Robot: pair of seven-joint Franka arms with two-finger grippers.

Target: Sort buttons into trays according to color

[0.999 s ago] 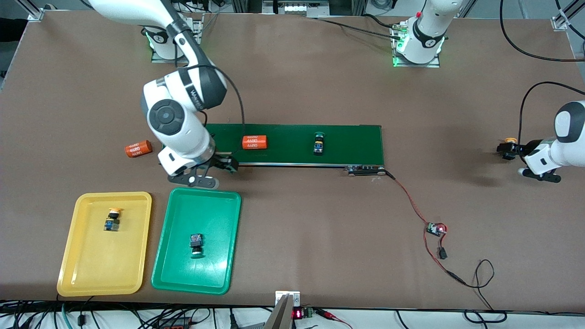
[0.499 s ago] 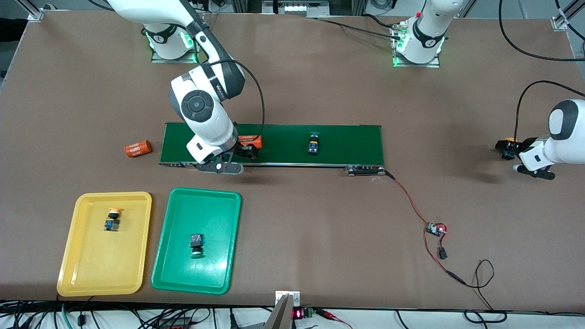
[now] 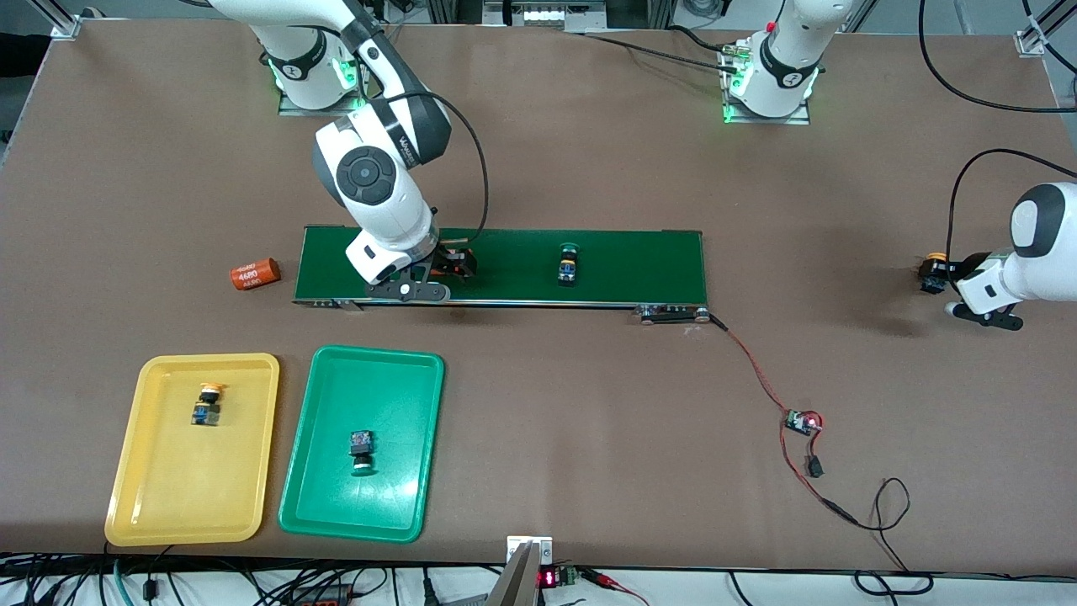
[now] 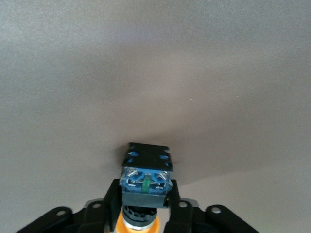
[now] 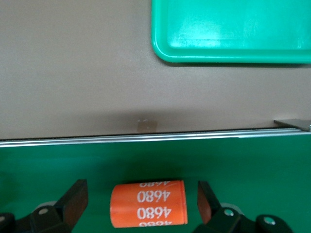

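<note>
Smooth orange cylinder (image 5: 148,204) lies between right tool (image 5: 142,204) fingers.

Brown table (image 3: 589,151), tangled cables (image 3: 841,505)

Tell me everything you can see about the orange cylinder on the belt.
The orange cylinder lies on its side on the dark green belt, toward the right arm's end. It looks smooth, with 4680 printed in white in repeated rows. The right gripper straddles it, fingers open at either end, a gap showing on both sides. From the front the arm hides it.
</note>
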